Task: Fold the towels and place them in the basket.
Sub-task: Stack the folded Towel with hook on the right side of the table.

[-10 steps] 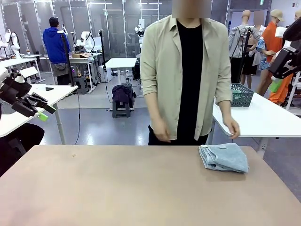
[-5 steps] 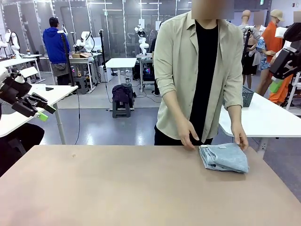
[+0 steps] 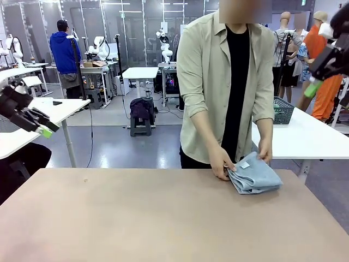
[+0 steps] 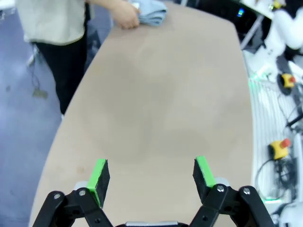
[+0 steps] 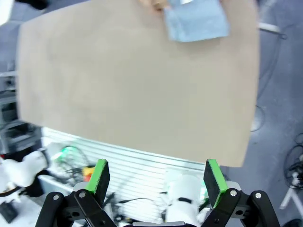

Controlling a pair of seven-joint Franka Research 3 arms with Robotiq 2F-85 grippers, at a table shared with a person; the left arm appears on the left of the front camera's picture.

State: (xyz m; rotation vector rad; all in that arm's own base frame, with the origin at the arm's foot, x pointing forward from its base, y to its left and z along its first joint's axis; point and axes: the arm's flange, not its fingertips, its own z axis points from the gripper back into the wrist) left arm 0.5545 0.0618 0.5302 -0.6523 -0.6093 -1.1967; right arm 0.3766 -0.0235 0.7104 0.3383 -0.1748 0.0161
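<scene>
A folded stack of pale blue-grey towels (image 3: 255, 176) lies at the far right of the tan table (image 3: 152, 218). Both of the person's hands (image 3: 221, 164) are gripping it at its far edge and tilting it up. The dark lattice basket (image 3: 281, 109) stands on a white table behind the person. My left gripper (image 3: 46, 127) hangs open, off the table's left side and well above it. My right gripper (image 3: 313, 84) is raised high at the right, also open. In the wrist views the left gripper (image 4: 151, 173) and right gripper (image 5: 156, 176) are empty, far from the towels (image 4: 152, 11) (image 5: 196, 21).
The person (image 3: 229, 82) stands at the far edge, leaning over the right end. A white table (image 3: 305, 136) with the basket is behind on the right, and another white table (image 3: 60, 109) is behind on the left. The tan tabletop is bare apart from the towels.
The person stepped right, leaned in and took hold of the towel stack with both hands, lifting its far edge. My right gripper rose a little; the left one shifted slightly.
</scene>
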